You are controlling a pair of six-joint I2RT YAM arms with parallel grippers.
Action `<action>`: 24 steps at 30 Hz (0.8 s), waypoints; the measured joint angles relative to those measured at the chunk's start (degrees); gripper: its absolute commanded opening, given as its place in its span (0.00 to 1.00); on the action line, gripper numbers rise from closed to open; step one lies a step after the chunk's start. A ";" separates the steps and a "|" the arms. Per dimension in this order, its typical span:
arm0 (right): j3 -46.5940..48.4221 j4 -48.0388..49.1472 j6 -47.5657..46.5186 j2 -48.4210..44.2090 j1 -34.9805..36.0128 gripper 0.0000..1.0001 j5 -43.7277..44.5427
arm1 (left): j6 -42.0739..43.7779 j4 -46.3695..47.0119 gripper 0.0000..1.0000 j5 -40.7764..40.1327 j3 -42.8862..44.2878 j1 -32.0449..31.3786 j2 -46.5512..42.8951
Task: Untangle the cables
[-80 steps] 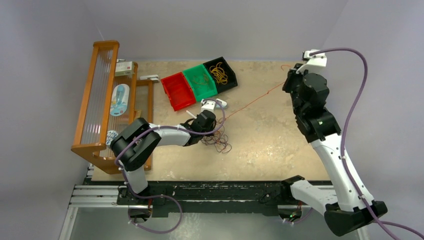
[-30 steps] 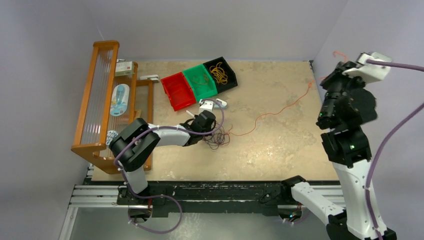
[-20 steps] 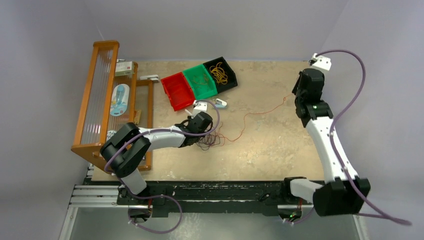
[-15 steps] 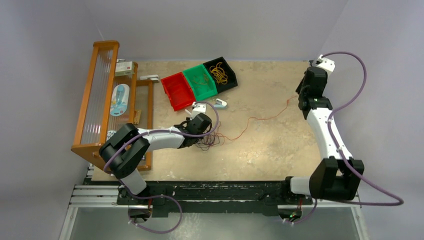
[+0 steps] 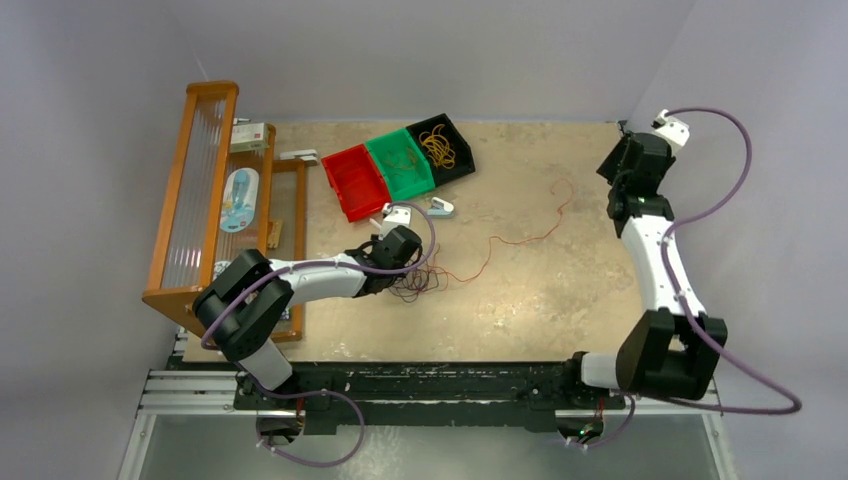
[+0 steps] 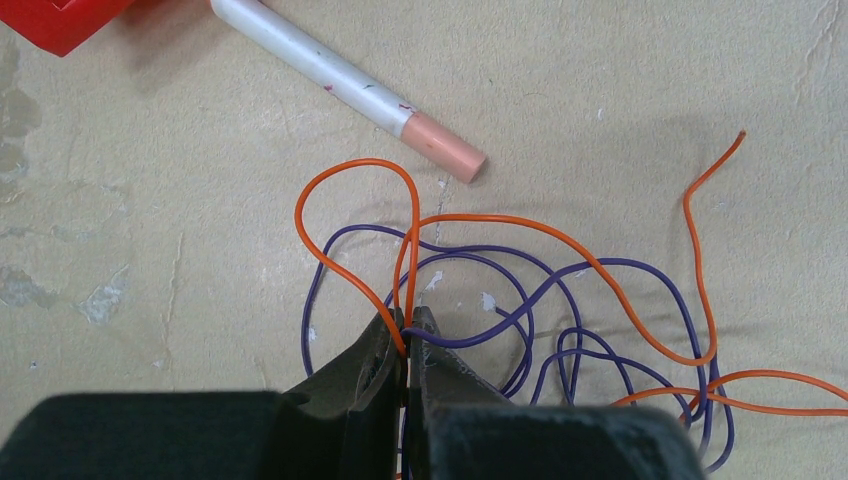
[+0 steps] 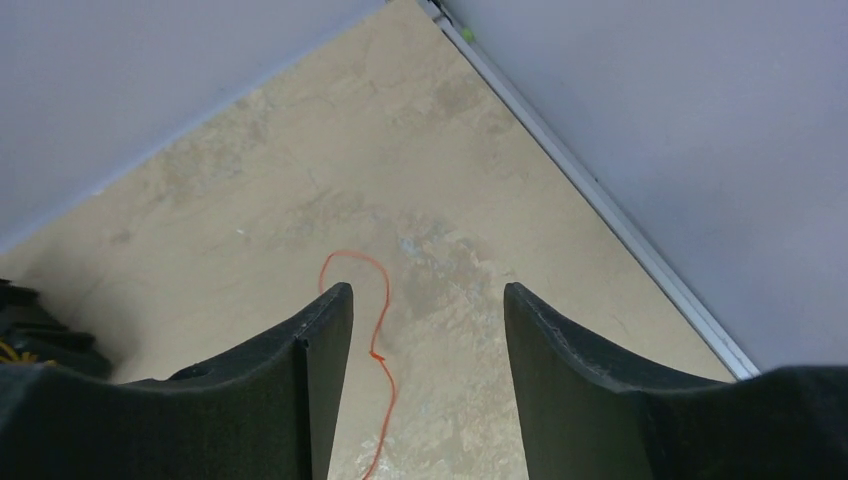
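A loose tangle of purple cable (image 6: 600,265) and orange cable (image 6: 560,245) lies on the table left of centre. My left gripper (image 6: 408,325) is shut on both where they cross, an orange loop rising just ahead of its tips. From above, the left gripper (image 5: 405,270) sits at the tangle (image 5: 418,288). The orange cable (image 5: 520,238) trails slack to the right and ends in a curl. My right gripper (image 5: 620,172) hovers high near the far right corner, open and holding nothing. The orange cable's end (image 7: 383,300) lies on the table below the right gripper (image 7: 428,290).
A white marker with a pink cap (image 6: 340,75) lies just beyond the tangle. Red (image 5: 355,182), green (image 5: 398,163) and black (image 5: 442,148) bins stand at the back. A wooden rack (image 5: 205,200) lines the left side. The table's metal edge strip (image 7: 600,200) meets the right wall.
My right gripper has let go of the orange cable and opened, staying near the far right corner. The cable's end has dropped and now lies slack and curled on the table.
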 measured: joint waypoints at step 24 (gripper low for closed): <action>-24.24 7.13 14.38 -1.01 24.87 0.66 -23.45 | 0.00 0.39 0.00 0.44 0.02 0.00 0.68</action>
